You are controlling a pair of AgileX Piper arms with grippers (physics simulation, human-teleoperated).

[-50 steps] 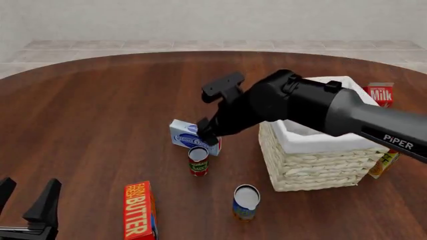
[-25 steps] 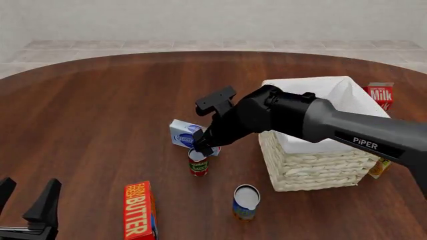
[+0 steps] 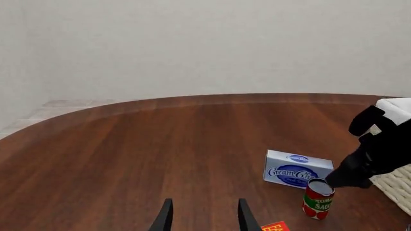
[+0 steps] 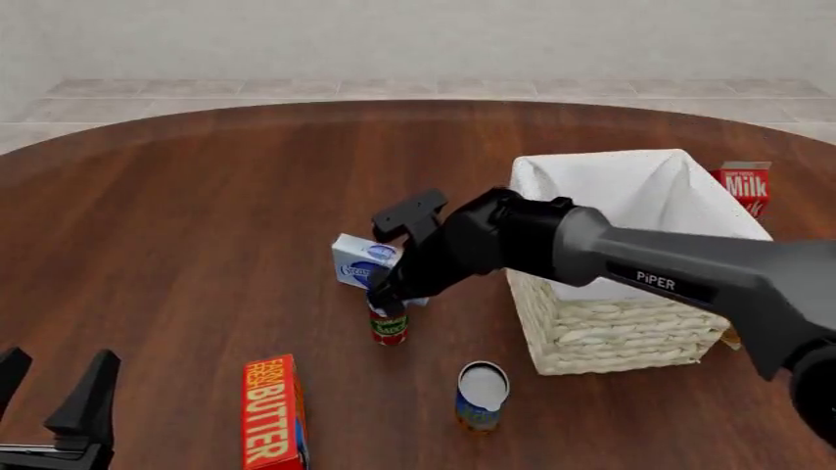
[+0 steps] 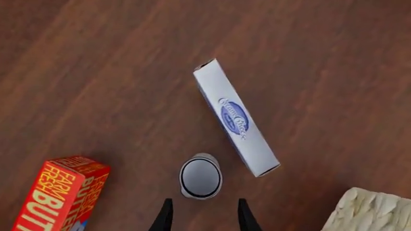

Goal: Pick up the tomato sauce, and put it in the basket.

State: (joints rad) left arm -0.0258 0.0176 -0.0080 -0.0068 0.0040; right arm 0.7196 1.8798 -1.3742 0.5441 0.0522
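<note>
Approach step in hand: right gripper (image 5: pixel 201 216), fingers spread, is poised just above the upright tomato sauce (image 4: pixel 388 324), w/ can beside the cream cheese box (image 4: pixel 366 260), apparently not yet straddled; descent, then closing, needed before transfer to basket (image 4: pixel 627 338).

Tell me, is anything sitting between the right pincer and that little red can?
Nothing: in the right wrist view, only bare wood table separates the open right pincer from the tomato sauce just past its tips.

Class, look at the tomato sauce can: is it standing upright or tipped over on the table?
Upright. The tomato sauce stands on its base in the left wrist view, and the right wrist view shows its round top facing up.
</note>
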